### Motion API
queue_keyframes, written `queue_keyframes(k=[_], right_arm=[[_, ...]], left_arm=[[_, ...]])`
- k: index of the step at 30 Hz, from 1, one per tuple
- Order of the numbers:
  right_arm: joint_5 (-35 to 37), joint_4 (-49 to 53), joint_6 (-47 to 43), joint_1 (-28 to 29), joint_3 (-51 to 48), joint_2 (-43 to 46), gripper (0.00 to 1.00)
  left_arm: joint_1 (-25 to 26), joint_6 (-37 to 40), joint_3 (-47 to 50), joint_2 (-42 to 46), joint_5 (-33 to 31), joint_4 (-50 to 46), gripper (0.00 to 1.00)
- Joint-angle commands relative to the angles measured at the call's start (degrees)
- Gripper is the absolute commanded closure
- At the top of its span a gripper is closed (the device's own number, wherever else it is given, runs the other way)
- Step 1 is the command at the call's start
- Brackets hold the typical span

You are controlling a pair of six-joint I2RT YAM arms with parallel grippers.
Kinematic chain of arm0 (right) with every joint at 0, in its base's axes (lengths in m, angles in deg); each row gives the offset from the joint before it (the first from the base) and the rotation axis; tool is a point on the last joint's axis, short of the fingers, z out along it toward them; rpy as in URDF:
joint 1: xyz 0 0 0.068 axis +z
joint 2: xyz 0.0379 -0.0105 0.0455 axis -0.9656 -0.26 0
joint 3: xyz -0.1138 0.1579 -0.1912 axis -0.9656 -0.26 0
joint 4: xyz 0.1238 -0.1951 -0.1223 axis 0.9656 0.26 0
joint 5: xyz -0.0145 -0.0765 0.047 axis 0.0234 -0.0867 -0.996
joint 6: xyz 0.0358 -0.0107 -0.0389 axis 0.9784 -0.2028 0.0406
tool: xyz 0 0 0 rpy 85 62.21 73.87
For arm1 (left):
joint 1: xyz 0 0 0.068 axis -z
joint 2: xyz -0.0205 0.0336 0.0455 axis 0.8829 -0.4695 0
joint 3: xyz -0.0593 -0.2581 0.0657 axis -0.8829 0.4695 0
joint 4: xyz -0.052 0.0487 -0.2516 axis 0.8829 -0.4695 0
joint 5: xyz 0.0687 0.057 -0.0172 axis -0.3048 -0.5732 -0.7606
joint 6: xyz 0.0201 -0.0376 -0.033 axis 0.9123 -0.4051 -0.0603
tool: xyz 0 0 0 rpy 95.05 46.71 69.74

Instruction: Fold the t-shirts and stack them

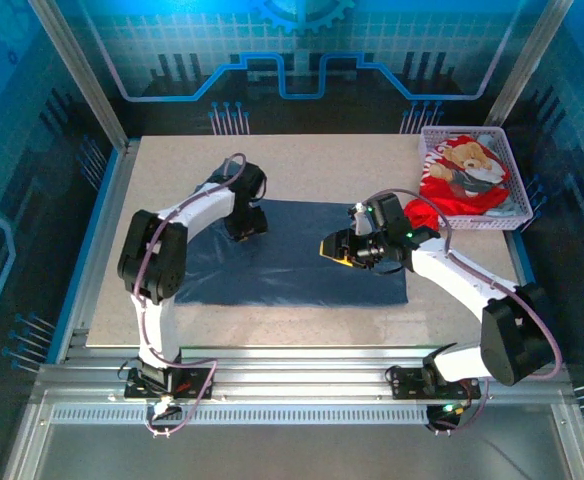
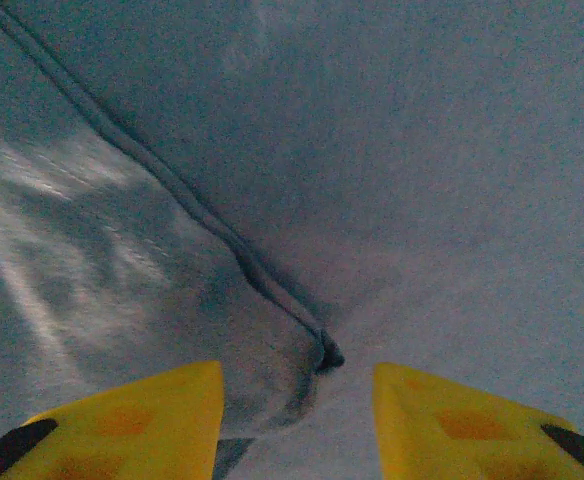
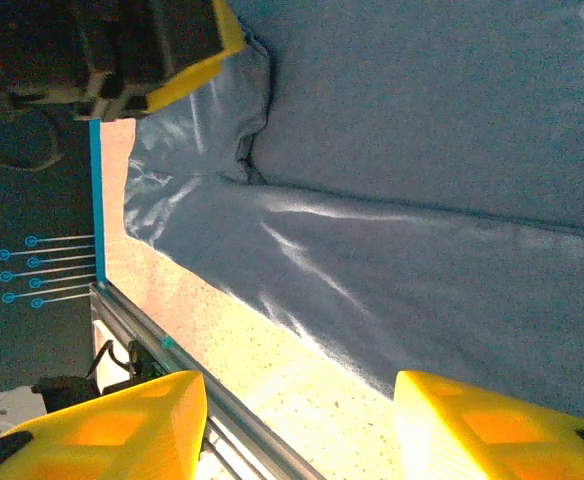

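Left tool (image 1: pixel 244 226) and right tool (image 1: pixel 334 250) both spread.

2 white arms (image 1: pixel 462 282), black joints, purple cables (image 1: pixel 236 156), yellow black-tipped end effector fingers (image 2: pixel 137 420)

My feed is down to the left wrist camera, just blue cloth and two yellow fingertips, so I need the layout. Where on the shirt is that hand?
Observer: The left hand is over the left half of the slate-blue t-shirt, which lies spread on the table.
Operator: And the right arm?
Observer: The right hand hangs over the shirt's right half, fingers open.
Operator: Where's the other tee?
Observer: The red teddy-bear t-shirt sits bunched in the lilac basket at the far right corner, with some red cloth hanging over its near-left rim.
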Motion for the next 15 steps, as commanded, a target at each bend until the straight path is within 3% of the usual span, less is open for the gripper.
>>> queue_keyframes(k=[1, 7, 11, 15], right_arm=[[0.3, 0.7, 0.1, -0.5, 0.5, -0.6, 0.47], [3.2, 0.7, 1.9, -1.0, -2.1, -0.7, 0.53], [8.5, 4.6, 2.4, -3.3, -2.4, -0.6, 0.6], [9.1, 5.5, 2.8, -7.2, -1.6, -4.6, 0.64]], left_arm=[[-0.9, -2.1, 2.6, 8.1, -2.9, -1.2, 0.58], [-5.7, -11.2, 14.4, 14.4, 7.9, 3.1, 0.83], [-11.1, -12.9, 19.7, 17.6, 9.6, 3.6, 0.87], [-17.8, -12.2, 21.5, 17.8, 11.4, 2.6, 0.86]])
